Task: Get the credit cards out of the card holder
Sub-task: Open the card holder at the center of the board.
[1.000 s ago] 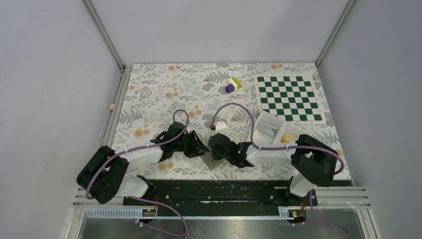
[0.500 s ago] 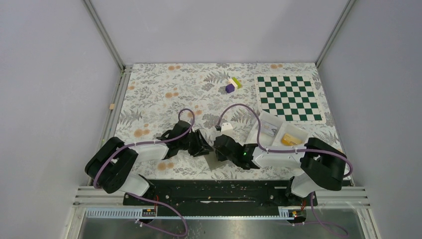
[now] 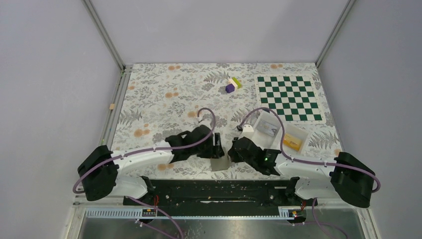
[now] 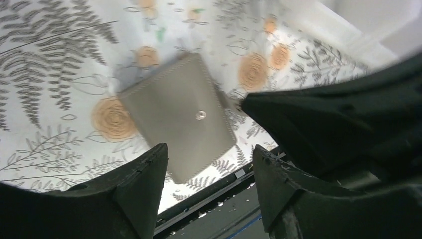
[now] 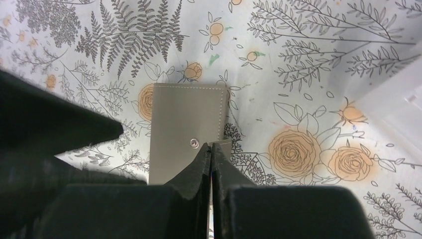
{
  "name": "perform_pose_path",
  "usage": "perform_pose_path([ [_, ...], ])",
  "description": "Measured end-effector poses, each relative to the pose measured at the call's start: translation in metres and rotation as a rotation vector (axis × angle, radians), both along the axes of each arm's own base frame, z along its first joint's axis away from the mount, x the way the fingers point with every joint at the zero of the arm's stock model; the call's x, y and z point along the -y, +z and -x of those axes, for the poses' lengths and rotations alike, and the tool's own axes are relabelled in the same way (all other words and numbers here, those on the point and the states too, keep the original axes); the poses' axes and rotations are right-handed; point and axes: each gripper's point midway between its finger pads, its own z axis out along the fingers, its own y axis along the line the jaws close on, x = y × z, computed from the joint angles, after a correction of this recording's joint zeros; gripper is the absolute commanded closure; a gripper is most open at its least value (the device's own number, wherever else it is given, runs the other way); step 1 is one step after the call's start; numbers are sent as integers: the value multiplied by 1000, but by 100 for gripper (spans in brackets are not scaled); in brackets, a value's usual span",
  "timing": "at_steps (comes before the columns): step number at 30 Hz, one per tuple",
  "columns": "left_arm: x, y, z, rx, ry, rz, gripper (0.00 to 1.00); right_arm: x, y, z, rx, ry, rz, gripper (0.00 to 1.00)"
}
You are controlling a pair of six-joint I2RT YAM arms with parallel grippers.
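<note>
- The card holder (image 3: 219, 163) is held by its flap tab in my right fingers, grey side up. It is close to the near edge, between my two arms.
- Two card-like things show in the tray on the right, so I cannot tell whether any cards are still inside the holder.
- My left fingers (image 4: 142, 191) stand apart and hang over the holder. In the left wrist view its near end shows in the gap between them, and they are not clamped on anything.
- My right fingers (image 5: 199, 174) are pinching the holder's thin flap tab. Their tips sit at the edge of the flap (image 5: 225, 145), just beside the snap (image 5: 192, 142).
- The holder looks light, thin and soft-skinned, with stitched edges. I expect it to slide on the printed cloth rather than stay put when pushed.
- The snap probably needs a firm pull, so one side should pin the body down while the other lifts the flap.
- The best hold looks like the free flap edge by the snap. The flat face gives nothing to pinch.
- Once it is open, the cards should be stiff, slick and thin, so I would grip a protruding edge rather than the face.
</note>
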Motion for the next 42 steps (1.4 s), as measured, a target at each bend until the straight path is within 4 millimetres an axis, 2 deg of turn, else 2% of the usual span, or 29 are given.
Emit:
perform_pose_path([
  [4, 15, 12, 18, 140, -80, -92, 35, 5, 3, 4, -19, -37, -69, 100],
  [12, 6, -25, 37, 296, -183, -372, 29, 14, 7, 9, -30, -91, -166, 100],
  [19, 26, -31, 49, 392, -284, -442, 25, 16, 8, 9, -35, -104, -189, 100],
  [32, 22, -40, 41, 437, -267, -513, 25, 23, 1, 10, -42, -121, -180, 100],
  [38, 21, -39, 39, 446, -260, -518, 15, 25, 1, 9, -42, -126, -179, 100],
  [42, 20, -39, 38, 450, -258, -523, 13, 27, 0, 10, -46, -129, -172, 100],
])
